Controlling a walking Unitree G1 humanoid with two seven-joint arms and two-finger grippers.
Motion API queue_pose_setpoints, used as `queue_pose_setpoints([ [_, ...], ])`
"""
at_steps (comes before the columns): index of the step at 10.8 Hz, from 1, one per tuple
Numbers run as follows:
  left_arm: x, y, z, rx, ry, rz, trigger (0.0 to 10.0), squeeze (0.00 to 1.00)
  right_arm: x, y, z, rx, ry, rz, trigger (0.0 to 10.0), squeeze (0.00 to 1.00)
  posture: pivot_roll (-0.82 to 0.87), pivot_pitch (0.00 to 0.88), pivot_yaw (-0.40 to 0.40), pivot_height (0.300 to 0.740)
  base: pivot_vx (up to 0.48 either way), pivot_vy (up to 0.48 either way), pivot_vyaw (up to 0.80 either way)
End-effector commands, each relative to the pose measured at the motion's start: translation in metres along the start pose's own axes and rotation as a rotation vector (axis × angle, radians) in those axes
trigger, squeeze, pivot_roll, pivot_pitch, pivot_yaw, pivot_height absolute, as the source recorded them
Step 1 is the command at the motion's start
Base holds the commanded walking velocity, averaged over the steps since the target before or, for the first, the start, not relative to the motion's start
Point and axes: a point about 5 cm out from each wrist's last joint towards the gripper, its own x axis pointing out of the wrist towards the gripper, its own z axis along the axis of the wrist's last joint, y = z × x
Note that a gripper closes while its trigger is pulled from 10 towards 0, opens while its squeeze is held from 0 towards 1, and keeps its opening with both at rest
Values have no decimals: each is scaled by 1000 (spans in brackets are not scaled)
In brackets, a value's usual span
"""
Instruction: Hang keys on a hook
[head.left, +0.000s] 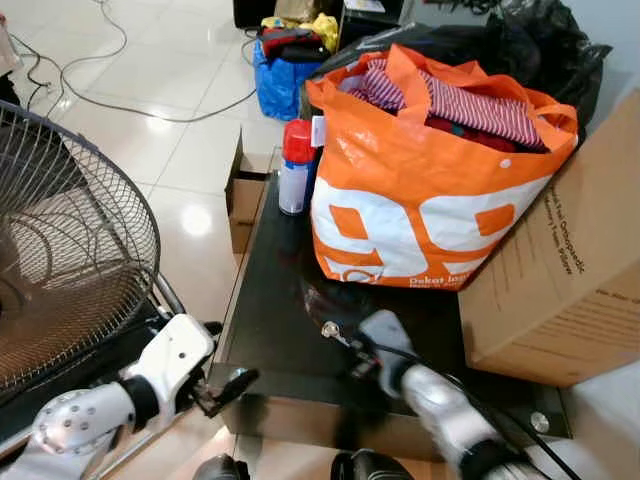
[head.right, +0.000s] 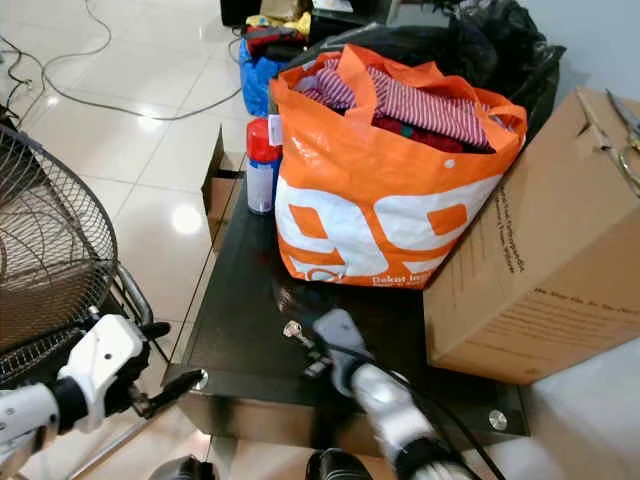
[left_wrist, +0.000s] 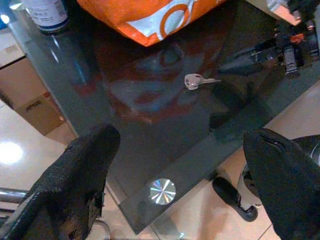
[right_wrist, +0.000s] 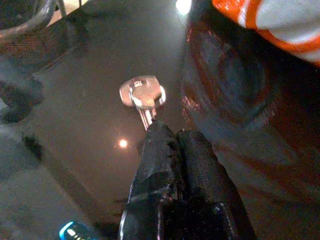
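Near the glass table (head.left: 270, 330) front edge, right tool (right_wrist: 170, 131) closed just short of key (right_wrist: 142, 95), left tool (left_wrist: 175, 165) wide off the corner.

A lived-in home, seemingly a living room used for storage. Evidence:

- Floor (head.left: 190, 70): glossy cream tiles, with loose cables (head.left: 90, 95) across them.
- Table (head.left: 270, 330): low, dark glass top with round metal corner fittings, of the coffee-table kind.
- Bag (head.left: 420, 190): orange and white shopping bag packed with striped clothing, standing on the table beyond the right gripper's closed fingers.
- Spray can (head.left: 296, 165): red-capped, beside the bag.
- Cardboard box (head.left: 570, 270): large, leaning against the bag.
- Fan (head.left: 60, 250): wire-guard pedestal type, beside the table.
- Blue bag (head.left: 280, 80) and black sack (head.left: 540, 40): both stuffed with soft goods, further off.
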Motion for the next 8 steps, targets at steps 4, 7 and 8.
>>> queue_pose_setpoints([
  [4, 3, -3, 1, 4, -4, -19, 10000, 0, -1, -1, 10, -6, -36, 13, 10000, 1000, 16, 130, -108, 732, 0, 0, 0],
  [7, -3, 2, 1, 20, 8, -12, 10000, 0, 18, 14, 18, -27, 9, -7, 10000, 1000, 32, 139, -99, 732, 0, 0, 0],
  [8, -5, 3, 1, 23, 13, -12, 10000, 0, 22, 17, 19, -28, 24, -5, 10000, 1000, 36, 141, -97, 732, 0, 0, 0],
])
